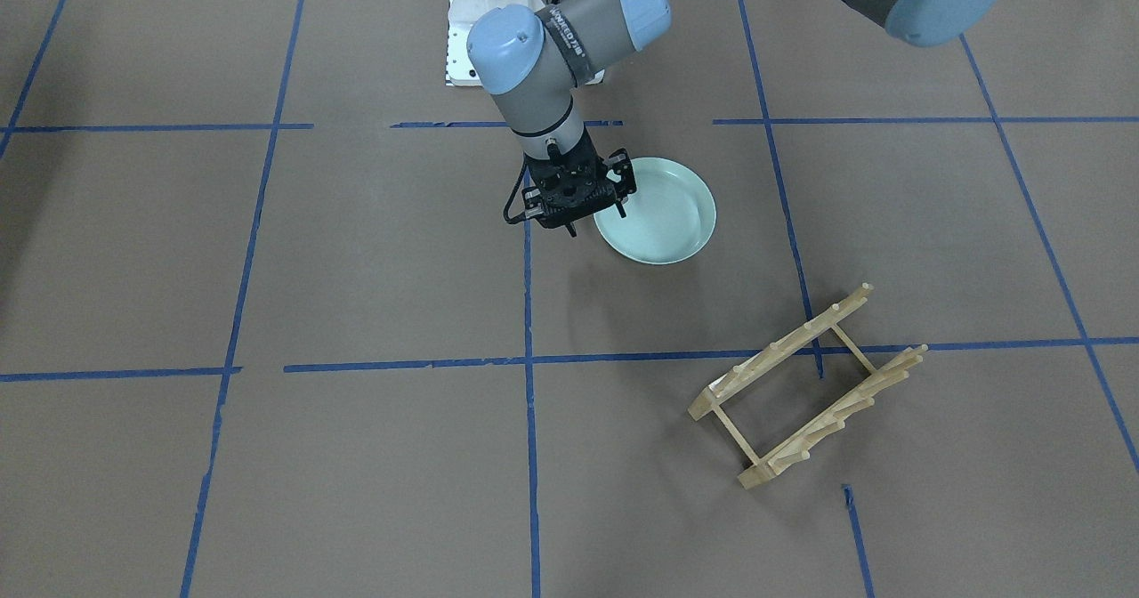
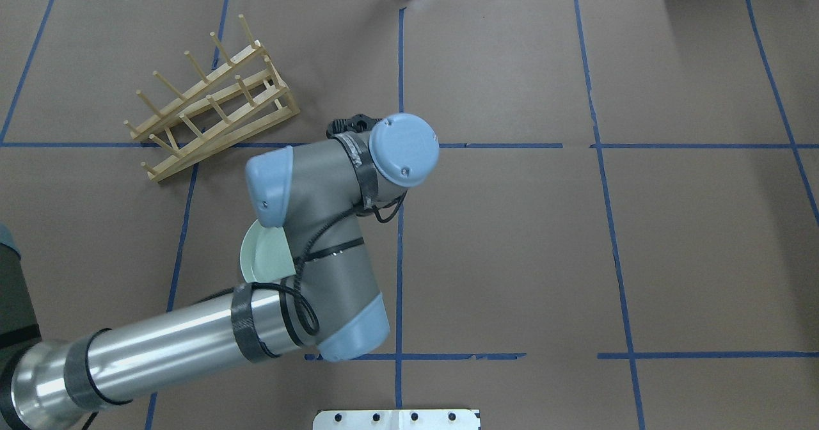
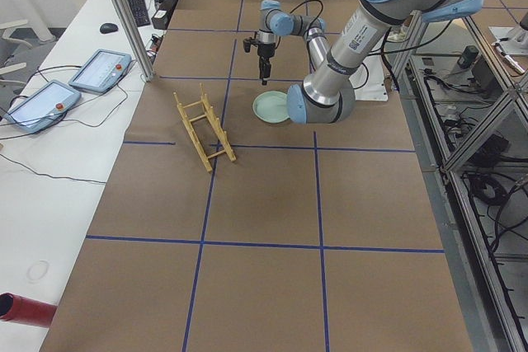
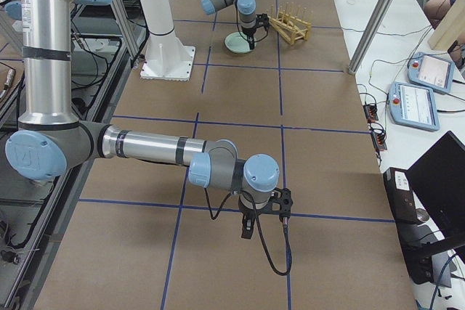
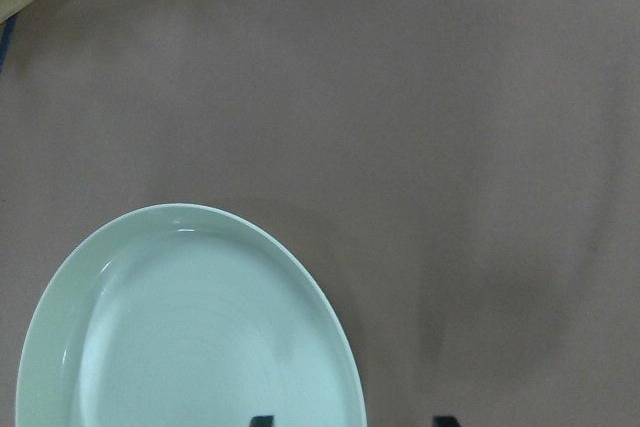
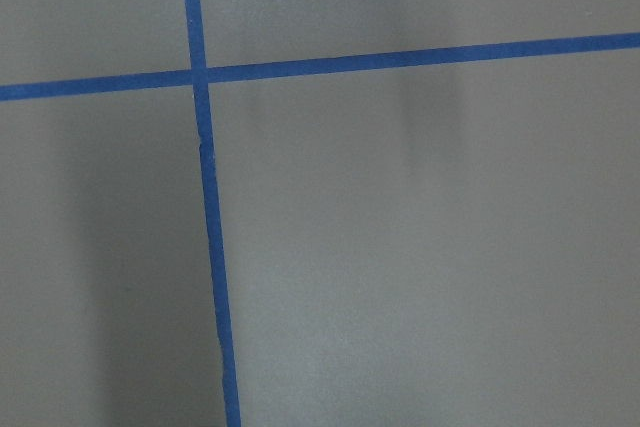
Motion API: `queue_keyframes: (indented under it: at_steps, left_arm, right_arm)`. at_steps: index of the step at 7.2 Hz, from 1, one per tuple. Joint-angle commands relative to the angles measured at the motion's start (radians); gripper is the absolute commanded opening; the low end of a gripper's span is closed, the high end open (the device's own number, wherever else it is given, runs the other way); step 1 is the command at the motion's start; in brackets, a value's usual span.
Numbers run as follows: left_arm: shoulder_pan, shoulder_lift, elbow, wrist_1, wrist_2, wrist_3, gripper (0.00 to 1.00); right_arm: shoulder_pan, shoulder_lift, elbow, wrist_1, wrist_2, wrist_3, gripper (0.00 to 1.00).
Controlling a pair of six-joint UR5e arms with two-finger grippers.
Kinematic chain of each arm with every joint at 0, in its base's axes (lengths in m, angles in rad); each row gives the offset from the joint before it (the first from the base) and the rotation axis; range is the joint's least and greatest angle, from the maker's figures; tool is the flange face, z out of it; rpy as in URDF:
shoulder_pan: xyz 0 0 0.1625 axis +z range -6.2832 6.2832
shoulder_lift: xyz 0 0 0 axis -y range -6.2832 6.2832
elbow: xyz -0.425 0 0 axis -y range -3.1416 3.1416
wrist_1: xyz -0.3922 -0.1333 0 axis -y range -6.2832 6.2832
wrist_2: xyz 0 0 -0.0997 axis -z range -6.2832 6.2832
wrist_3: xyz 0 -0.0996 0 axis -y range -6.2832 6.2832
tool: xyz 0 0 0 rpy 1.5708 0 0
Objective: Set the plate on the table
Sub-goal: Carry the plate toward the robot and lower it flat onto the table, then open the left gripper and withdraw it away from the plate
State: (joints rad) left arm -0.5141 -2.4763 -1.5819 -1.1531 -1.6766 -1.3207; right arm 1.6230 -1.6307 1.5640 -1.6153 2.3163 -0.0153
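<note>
The left end effector (image 1: 596,222) points down with its fingers apart, straddling the plate's (image 1: 663,215) rim: one finger is over the inside, the other outside (the wrist view shows the rim in the gap, with neither tip clearly pressing it). The plate lies flat on the tabletop (image 1: 356,251), near the robot's base and well apart from the wooden rack (image 1: 756,367). The right end effector (image 4: 247,231) hangs over bare tabletop near a crossing of blue tape (image 6: 205,197); I cannot tell whether its fingers are apart or together.
</note>
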Motion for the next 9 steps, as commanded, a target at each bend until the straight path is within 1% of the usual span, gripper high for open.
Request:
queue_keyframes:
  at_steps: [1,2,3,4,5,6,7,8,9]
  left_arm:
    - [-0.293,0.109,-0.180,-0.003,-0.174,0.300,1.00]
    - [-0.496,0.184,-0.191,-0.051,-0.290,0.522,1.00]
    - [-0.673,0.314,-0.188,-0.135,-0.428,0.751,1.00]
    - [-0.813,0.450,-0.181,-0.205,-0.516,0.961,1.00]
    - [-0.925,0.570,-0.161,-0.224,-0.578,1.170,1.00]
    - [-1.020,0.647,-0.111,-0.227,-0.586,1.354,1.00]
    - [-1.094,0.674,0.001,-0.226,-0.663,1.497,1.00]
    - [-1.097,0.736,0.029,-0.227,-0.728,1.540,1.00]
    - [-1.095,0.761,0.034,-0.259,-0.729,1.540,1.00]
  right_arm:
    - [0.000,0.000,0.001,0.000,0.000,0.000,1.00]
    - [0.000,0.000,0.001,0.000,0.000,0.000,1.00]
    - [0.000,0.000,-0.001,0.000,0.000,0.000,1.00]
    - [0.000,0.000,-0.001,0.000,0.000,0.000,1.00]
    - [0.000,0.000,-0.001,0.000,0.000,0.000,1.00]
    - [0.000,0.000,-0.001,0.000,0.000,0.000,1.00]
    - [0.000,0.000,-0.001,0.000,0.000,0.000,1.00]
    - [0.000,0.000,-0.001,0.000,0.000,0.000,1.00]
    - [0.000,0.000,-0.001,0.000,0.000,0.000,1.00]
